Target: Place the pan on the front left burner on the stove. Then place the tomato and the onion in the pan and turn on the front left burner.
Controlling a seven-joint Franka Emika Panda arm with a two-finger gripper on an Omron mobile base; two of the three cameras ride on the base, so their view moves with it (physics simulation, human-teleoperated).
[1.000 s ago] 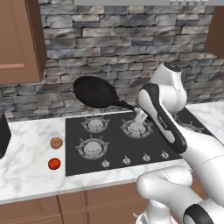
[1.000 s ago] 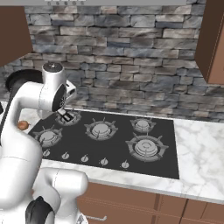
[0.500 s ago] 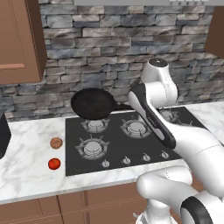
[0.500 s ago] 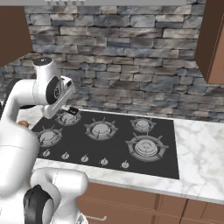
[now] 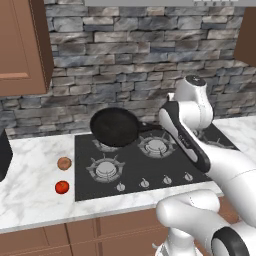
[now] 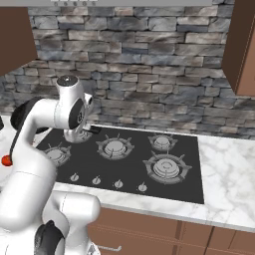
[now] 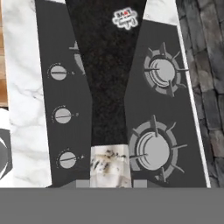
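Currently the round black frying pan hangs tilted above the back left of the flat black glass stove, its thin handle clamped in the end effector. For a clean placement, I would level it, bring it forward over the front left burner, and lower it centred on the grate. Small red tomato and tan-brown onion wait on the white marble table.
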